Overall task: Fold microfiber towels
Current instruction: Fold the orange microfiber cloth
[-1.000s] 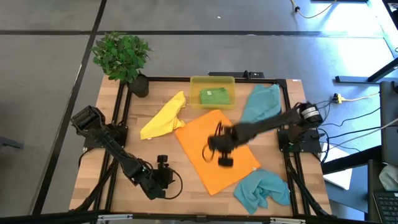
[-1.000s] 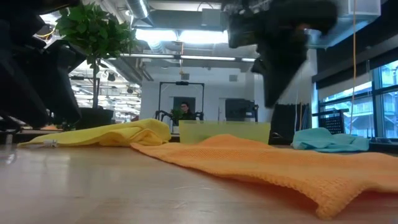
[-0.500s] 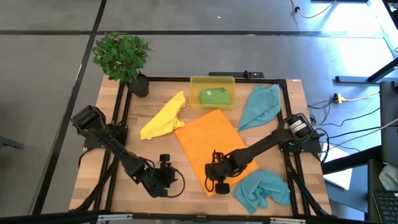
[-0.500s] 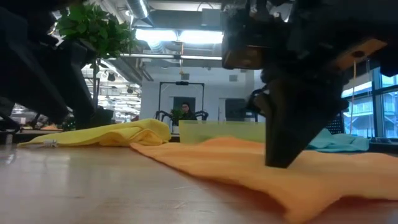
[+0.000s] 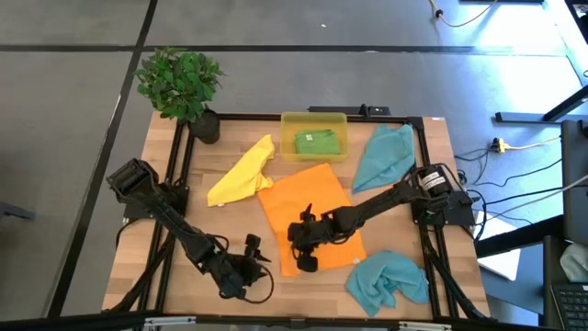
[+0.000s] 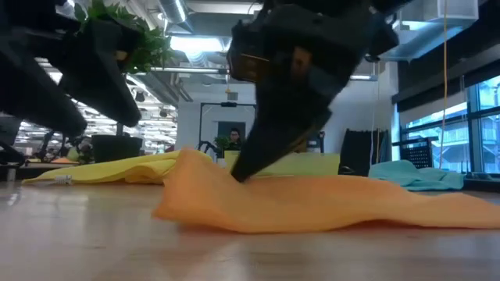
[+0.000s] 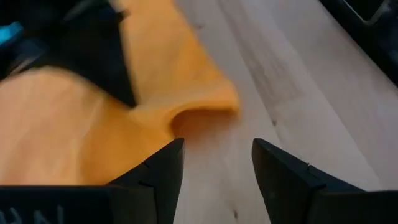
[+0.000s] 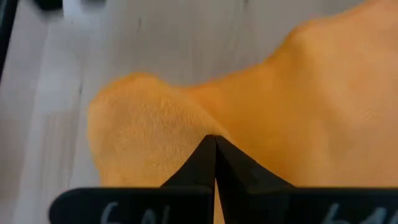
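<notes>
Right pincer (image 5: 304,241) shut, empty, pressing on orange towel (image 5: 317,198) near edge, should carry it flat across to far edge; left pincer (image 5: 253,260) open, empty, beside.

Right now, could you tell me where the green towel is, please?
In the high view, the green towel lies folded inside the translucent yellow bin at the table's far edge, between the yellow towel and a teal towel.

I see the worktop (image 5: 211,230) from above, from its edge, and close up; all show the orange towel (image 5: 308,198).
</notes>
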Available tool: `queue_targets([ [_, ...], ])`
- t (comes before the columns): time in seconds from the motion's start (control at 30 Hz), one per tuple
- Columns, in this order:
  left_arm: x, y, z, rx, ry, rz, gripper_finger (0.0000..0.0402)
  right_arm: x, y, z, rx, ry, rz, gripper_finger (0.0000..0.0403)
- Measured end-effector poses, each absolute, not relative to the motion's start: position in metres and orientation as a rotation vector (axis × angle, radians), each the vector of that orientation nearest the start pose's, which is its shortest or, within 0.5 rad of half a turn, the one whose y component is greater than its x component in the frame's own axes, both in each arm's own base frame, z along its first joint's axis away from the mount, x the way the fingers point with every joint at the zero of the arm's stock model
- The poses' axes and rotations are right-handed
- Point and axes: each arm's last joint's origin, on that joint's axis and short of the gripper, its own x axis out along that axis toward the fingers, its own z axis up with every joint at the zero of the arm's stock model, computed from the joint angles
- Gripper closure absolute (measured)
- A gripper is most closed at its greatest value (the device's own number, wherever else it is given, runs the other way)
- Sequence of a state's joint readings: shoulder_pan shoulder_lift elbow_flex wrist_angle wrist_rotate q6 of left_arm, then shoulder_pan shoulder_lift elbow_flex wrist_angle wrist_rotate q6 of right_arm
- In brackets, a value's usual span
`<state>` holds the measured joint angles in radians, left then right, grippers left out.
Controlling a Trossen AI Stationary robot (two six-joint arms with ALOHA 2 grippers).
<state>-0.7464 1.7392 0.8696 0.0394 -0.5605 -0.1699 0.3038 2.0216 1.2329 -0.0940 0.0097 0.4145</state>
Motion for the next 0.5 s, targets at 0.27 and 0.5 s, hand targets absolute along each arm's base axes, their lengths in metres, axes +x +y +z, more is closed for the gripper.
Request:
queue_targets([
  [0.27, 0.267, -0.224, 0.113, 0.657, 0.609, -0.186, 0.0221, 0.393, 0.109, 0.132, 0.249, 0.96, 0.06, 0.0395],
  [0.5, 0.277, -0.229, 0.108, 0.917, 0.59, -0.13, 0.0221, 0.391, 0.109, 0.131, 0.25, 0.98, 0.055, 0.0395],
])
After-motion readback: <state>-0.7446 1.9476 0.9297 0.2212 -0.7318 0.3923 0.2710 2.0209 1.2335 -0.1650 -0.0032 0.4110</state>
